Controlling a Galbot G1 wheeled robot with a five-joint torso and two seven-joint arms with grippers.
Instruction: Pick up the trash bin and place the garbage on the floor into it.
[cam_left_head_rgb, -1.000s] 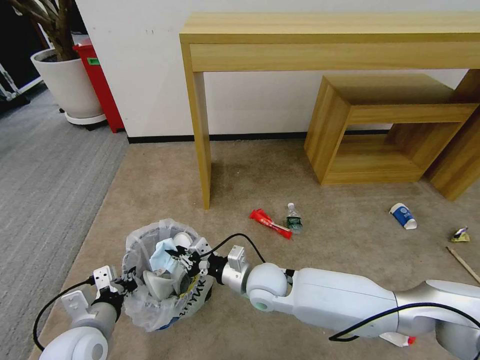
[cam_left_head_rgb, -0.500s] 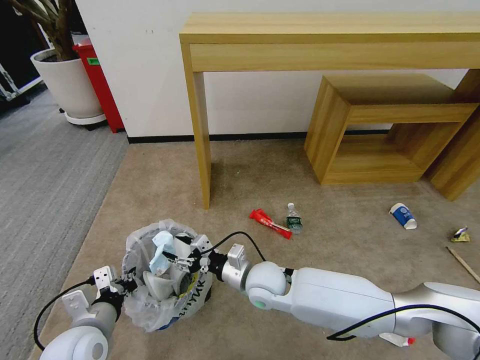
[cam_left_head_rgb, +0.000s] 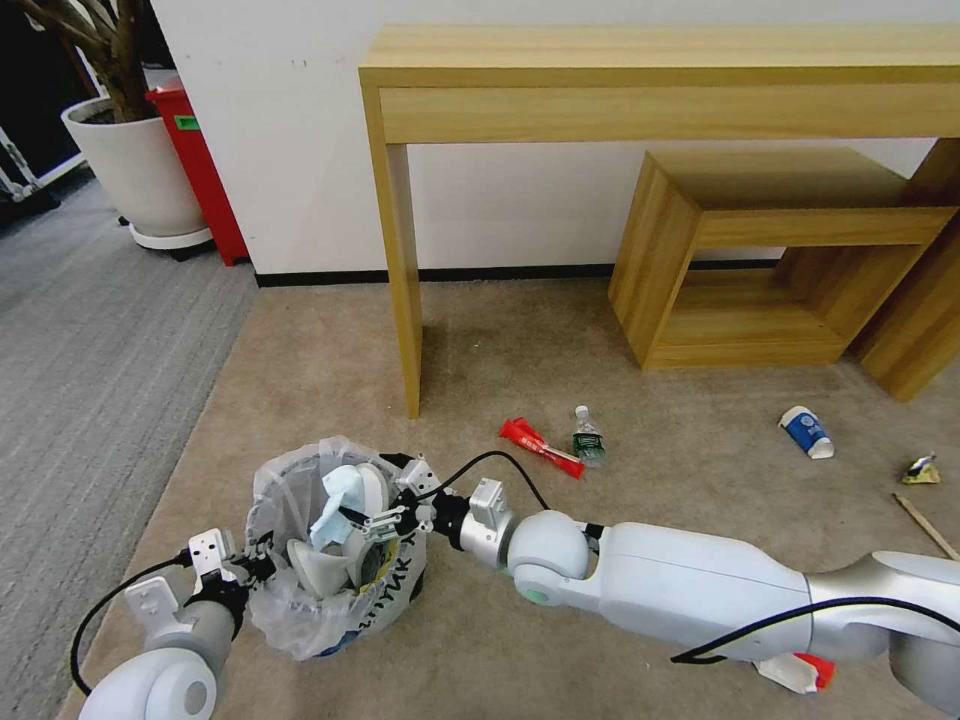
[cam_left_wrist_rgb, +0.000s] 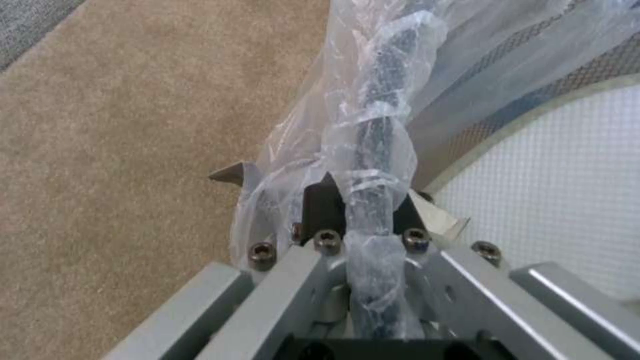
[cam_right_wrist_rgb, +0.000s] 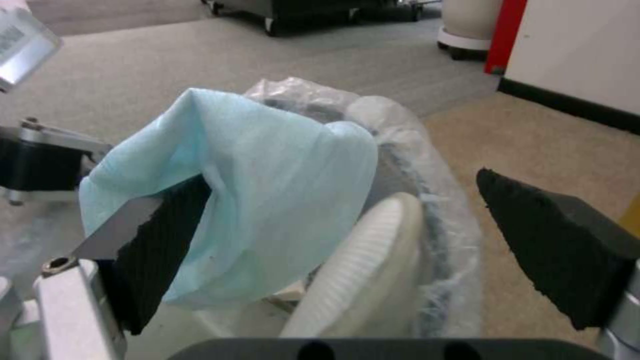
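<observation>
We see our left end effector (cam_left_head_rgb: 262, 570) pinching the trash bin (cam_left_head_rgb: 335, 560) rim on the floor (cam_left_head_rgb: 320, 370). Our right end effector (cam_left_head_rgb: 385, 498) hangs spread over the bin, the blue mask (cam_right_wrist_rgb: 267, 200) draped against one finger.

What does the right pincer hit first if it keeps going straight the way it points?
Likely the blue mask, draped on one finger of the open right pincer; beyond it the white slipper inside the trash bin.
</observation>
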